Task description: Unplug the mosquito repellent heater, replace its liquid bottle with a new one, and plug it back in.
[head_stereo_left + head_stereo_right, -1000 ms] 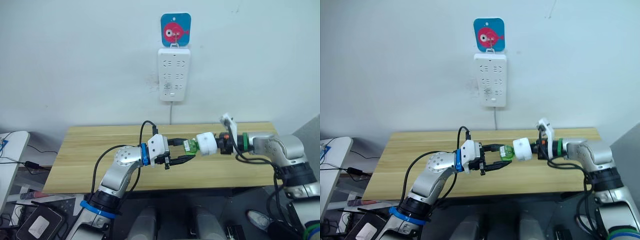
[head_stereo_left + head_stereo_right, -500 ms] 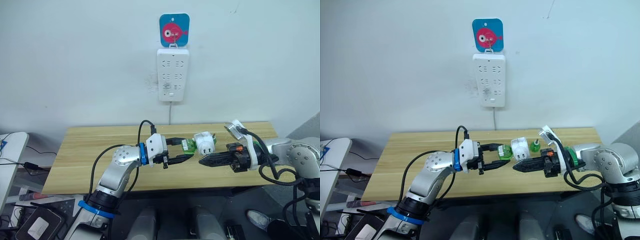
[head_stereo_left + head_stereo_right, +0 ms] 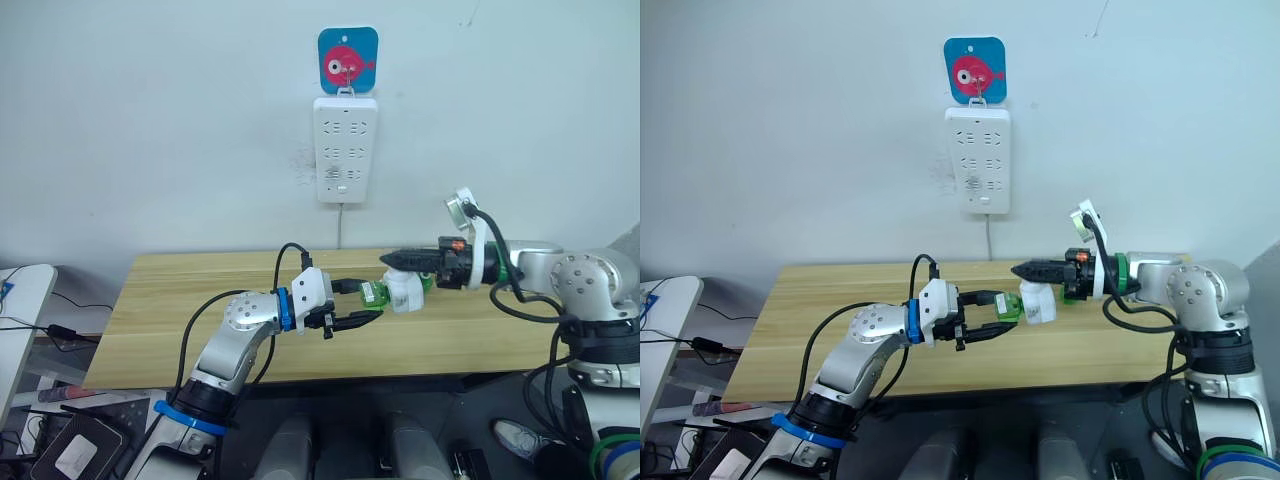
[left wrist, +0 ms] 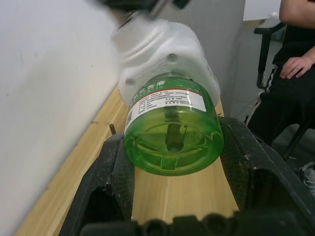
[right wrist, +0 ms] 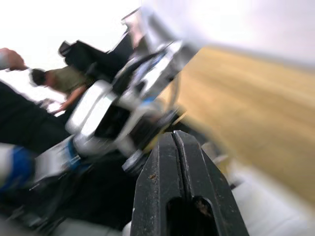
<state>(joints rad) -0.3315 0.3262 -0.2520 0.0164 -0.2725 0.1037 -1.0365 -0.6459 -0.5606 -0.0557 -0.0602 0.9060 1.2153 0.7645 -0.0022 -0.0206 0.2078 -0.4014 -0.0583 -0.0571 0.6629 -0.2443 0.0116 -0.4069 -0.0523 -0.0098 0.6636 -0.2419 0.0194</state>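
Your left gripper (image 3: 356, 303) holds the green liquid bottle (image 3: 373, 293) between its fingers, above the near part of the wooden table (image 3: 180, 300), with the mosquito repellent heater (image 3: 407, 293) still screwed onto the bottle's right end. A second ago your right gripper (image 3: 392, 258) was shut beside the heater; now it has risen just above it, jaws pressed together on nothing. So the bottle is not yet free: you need to regrip the heater and twist again. The wall power strip (image 3: 345, 149) waits above.
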